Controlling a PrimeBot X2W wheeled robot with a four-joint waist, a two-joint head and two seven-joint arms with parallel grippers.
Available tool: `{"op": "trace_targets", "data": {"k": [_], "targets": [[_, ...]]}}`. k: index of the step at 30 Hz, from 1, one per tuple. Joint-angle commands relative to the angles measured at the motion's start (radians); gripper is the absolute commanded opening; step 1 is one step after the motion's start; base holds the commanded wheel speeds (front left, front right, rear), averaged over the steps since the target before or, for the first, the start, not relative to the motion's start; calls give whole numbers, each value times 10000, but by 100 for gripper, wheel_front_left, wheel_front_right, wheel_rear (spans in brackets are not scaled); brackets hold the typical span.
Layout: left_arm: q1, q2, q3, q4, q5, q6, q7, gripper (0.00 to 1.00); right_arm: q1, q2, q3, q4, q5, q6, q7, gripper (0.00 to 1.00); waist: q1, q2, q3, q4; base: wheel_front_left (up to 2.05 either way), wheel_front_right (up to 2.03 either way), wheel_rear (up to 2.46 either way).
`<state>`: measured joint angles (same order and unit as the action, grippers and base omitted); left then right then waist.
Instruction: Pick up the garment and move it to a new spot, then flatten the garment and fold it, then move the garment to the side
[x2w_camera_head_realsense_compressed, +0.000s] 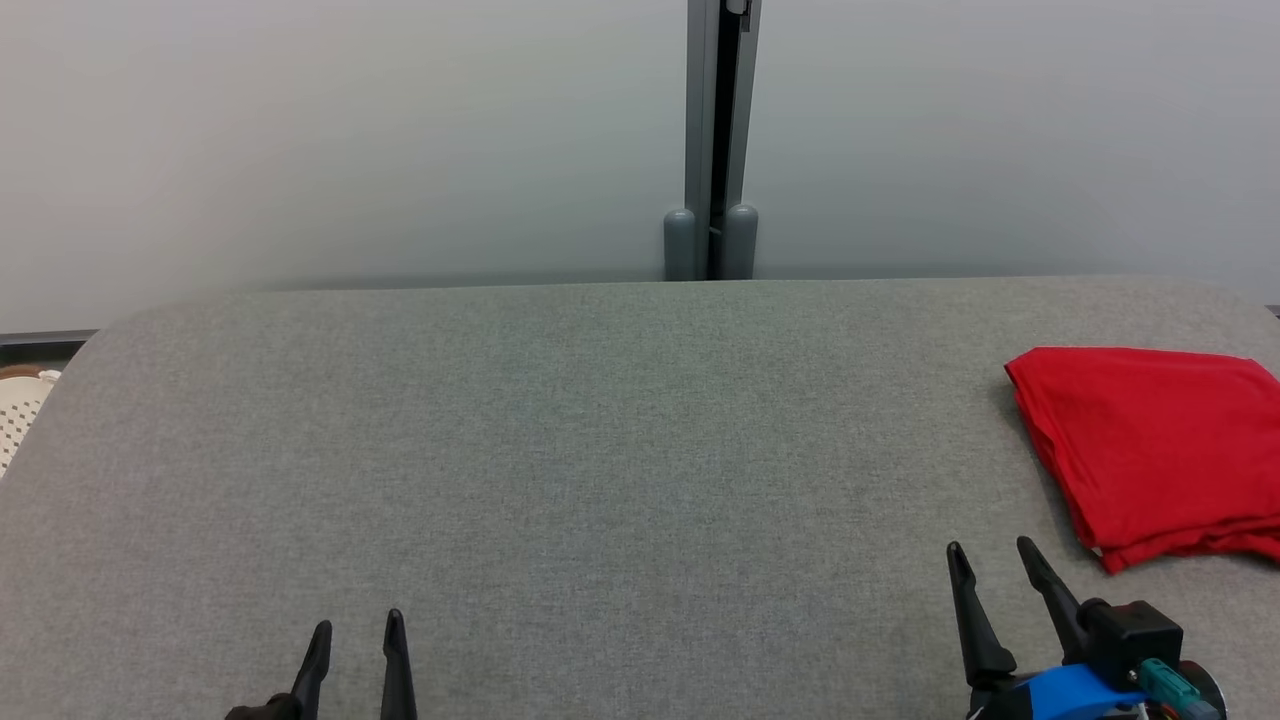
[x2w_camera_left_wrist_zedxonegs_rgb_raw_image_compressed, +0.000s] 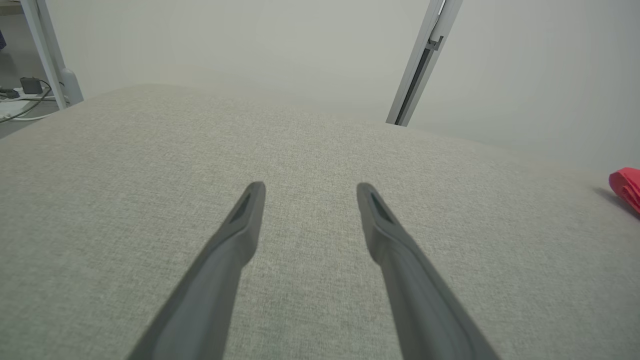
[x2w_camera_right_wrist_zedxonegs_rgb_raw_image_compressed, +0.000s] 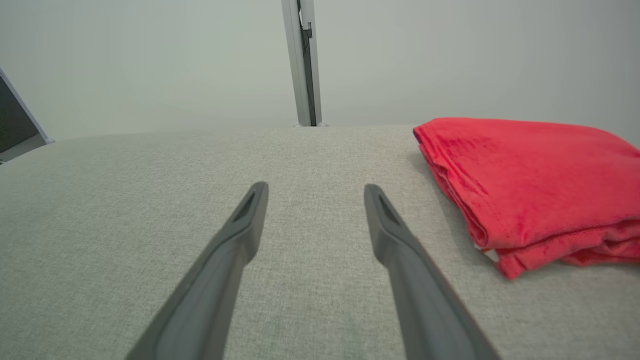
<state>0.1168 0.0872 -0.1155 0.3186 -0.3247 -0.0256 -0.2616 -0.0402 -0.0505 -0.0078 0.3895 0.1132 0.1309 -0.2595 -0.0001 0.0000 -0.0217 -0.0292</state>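
The red garment (x2w_camera_head_realsense_compressed: 1150, 450) lies folded in a flat, layered stack on the grey fabric tabletop (x2w_camera_head_realsense_compressed: 600, 450), far over on the right side, with its right part running out of the head view. In the right wrist view its stacked edges face the near left, and a small pale tag (x2w_camera_right_wrist_zedxonegs_rgb_raw_image_compressed: 490, 254) peeks out between the layers at the near corner.

The right pincer (x2w_camera_head_realsense_compressed: 990, 548) sits low at the near right, just beside the garment's near-left corner but apart from it. Its two dark fingers are spread wide with nothing between them. The left pincer (x2w_camera_head_realsense_compressed: 357, 622) sits at the near left, well apart from the garment, its fingers likewise spread and empty above bare cloth. From the left wrist, a sliver of red shows at the far right edge.

Off the tabletop's left edge, a white perforated object (x2w_camera_head_realsense_compressed: 18, 425) shows in part — possibly a basket, though too little is visible to tell what it holds.

Behind the tabletop stand pale partition panels (x2w_camera_head_realsense_compressed: 350, 140), joined by a grey upright post (x2w_camera_head_realsense_compressed: 712, 140). Cables (x2w_camera_left_wrist_zedxonegs_rgb_raw_image_compressed: 20, 95) lie on the floor at the far left in the left wrist view.
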Motion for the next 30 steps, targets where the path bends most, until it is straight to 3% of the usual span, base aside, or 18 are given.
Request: {"op": "trace_targets", "data": {"k": [1,12,13,17,30], "targets": [[-138,3,-35,-49,-11,22,-45,100,-43,-3,23,23,13,-3,-40,100,1,0,4,6,0,0,0],[-176,-25,-85,-232,-278,-146,-45,100,-56,-2,227,132,145,-3,-61,100,1,0,0,64,0,0,0],[-96,-8,-49,-221,-278,-119,1,0,-13,0,236,122,63,0,-13,0,1,0,0,65,0,0,0],[81,-35,-25,91,-363,-122,81,0,101,25,214,442,134,0,75,0,3,0,1,69,0,0,0],[-323,-87,369,-40,-2379,-273,687,0,-48,20,-8,136,2541,0,684,0,2,0,24,90,0,0,0]]}}
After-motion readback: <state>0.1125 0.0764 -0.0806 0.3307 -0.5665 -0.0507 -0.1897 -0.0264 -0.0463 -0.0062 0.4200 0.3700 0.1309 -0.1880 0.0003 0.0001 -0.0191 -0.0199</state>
